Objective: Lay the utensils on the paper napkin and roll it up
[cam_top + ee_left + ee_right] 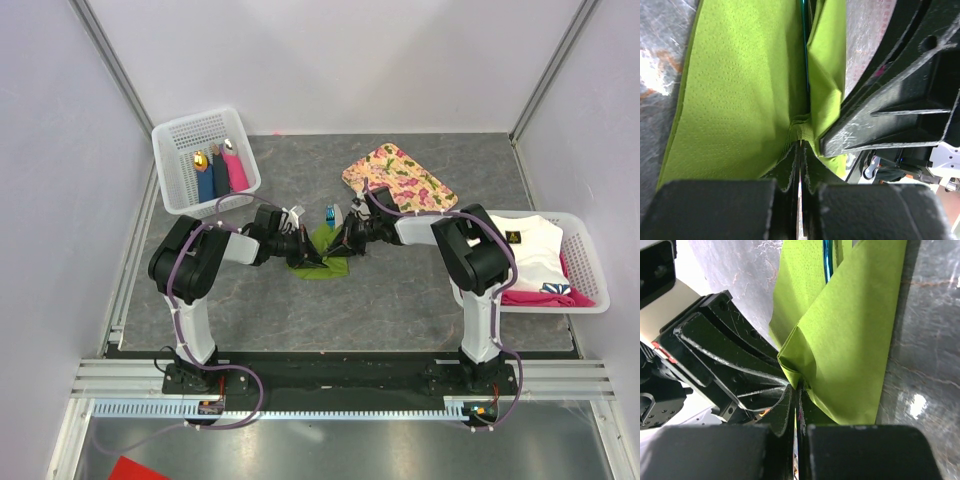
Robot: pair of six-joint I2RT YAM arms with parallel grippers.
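Note:
The yellow-green paper napkin (322,255) lies folded over at the middle of the table, between both grippers. My left gripper (308,250) is shut on a pinched fold of the napkin (740,90). My right gripper (340,246) is shut on the napkin's other side (850,340). The two grippers nearly touch. The bright blue utensil (330,214) sticks out of the napkin's far end; its edge shows as a thin blue line inside the fold in the left wrist view (803,45) and in the right wrist view (827,262). The silvery-white utensil sticks out beside the blue one.
A white basket (180,145) at the back left holds dark blue and pink bundles with a gold piece. A pink-flowered placemat (400,178) lies at the back right of the napkin. A white basket (590,265) with white and pink cloths stands at the right edge.

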